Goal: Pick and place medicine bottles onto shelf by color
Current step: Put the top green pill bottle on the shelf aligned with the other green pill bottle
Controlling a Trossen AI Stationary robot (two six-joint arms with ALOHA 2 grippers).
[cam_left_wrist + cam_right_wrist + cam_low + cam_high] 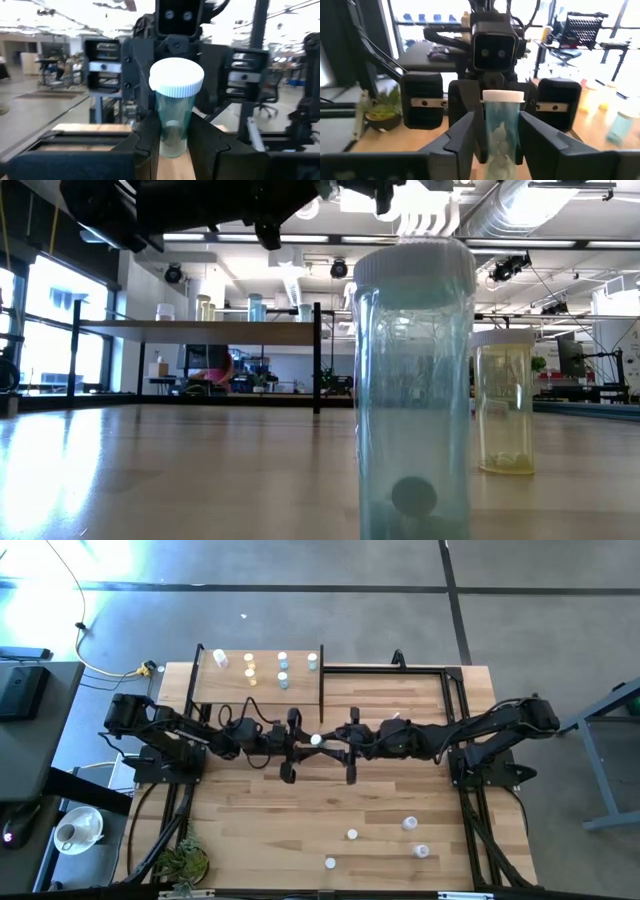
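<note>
High view: both grippers meet mid-table around one bottle (316, 740), left gripper (297, 740) and right gripper (337, 740) facing, shelf (255, 675) behind. Left wrist view: the left fingers (145, 142) clasp it upright. Right wrist view: the right fingers (465, 132) flank it; whether they grip, I cannot tell.

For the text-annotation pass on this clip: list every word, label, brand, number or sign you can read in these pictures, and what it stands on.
None can be read.
The light blue bottle between the left gripper and right gripper: no label shows.
The yellow bottle in the low view: no print shows.
The bottles on the shelf: too small to tell.
</note>
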